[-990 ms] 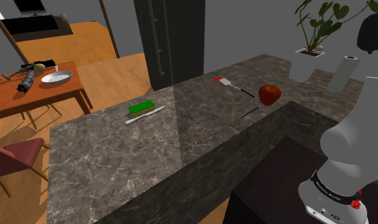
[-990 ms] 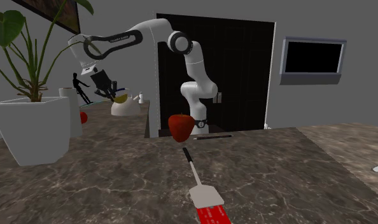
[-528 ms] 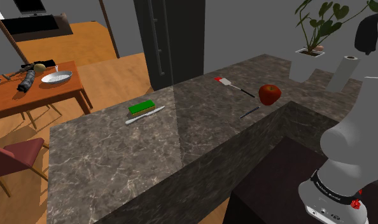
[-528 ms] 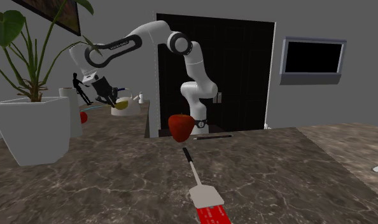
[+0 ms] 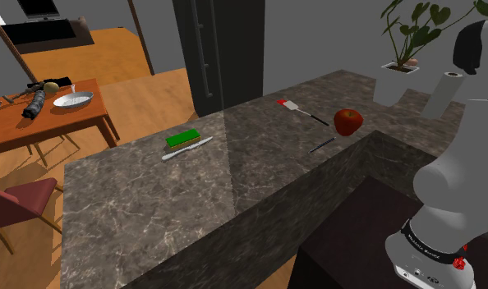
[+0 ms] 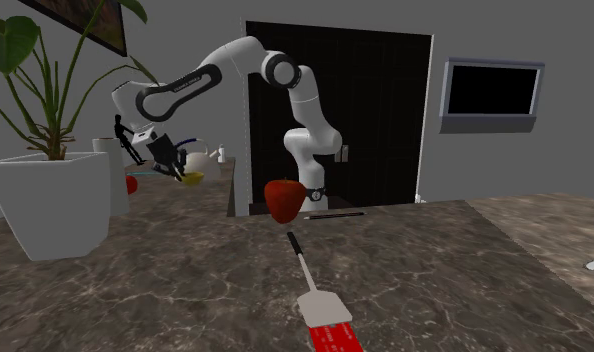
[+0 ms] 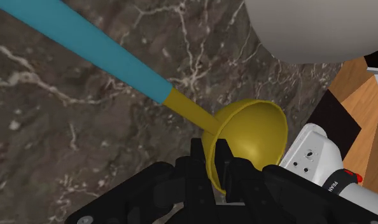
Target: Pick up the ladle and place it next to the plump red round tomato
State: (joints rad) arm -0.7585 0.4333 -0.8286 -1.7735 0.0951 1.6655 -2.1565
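Note:
The ladle has a teal handle (image 7: pixel 86 48) and a yellow bowl (image 7: pixel 251 137). My gripper (image 7: pixel 218 170) is shut on the rim of that bowl, over the dark marble counter (image 7: pixel 67 133). In the second exterior view the gripper (image 6: pixel 170 163) holds the ladle (image 6: pixel 191 177) in the air, above the counter's far side and left of the red apple (image 6: pixel 284 199). The apple (image 5: pixel 347 121) sits near the counter's edge in the shoulder view.
A red-and-white spatula (image 6: pixel 315 300) lies in front of the apple, and a thin dark utensil (image 5: pixel 322 144) lies beside it. A white plant pot (image 6: pixel 50 205) and a paper roll (image 5: pixel 444 93) stand nearby. A green sponge (image 5: pixel 183 139) and a knife (image 5: pixel 187 149) lie farther along the counter.
The arm has come down with the ladle in its grip, bringing the yellow bowl lower toward the counter in the second exterior view. The apple and spatula have stayed put.

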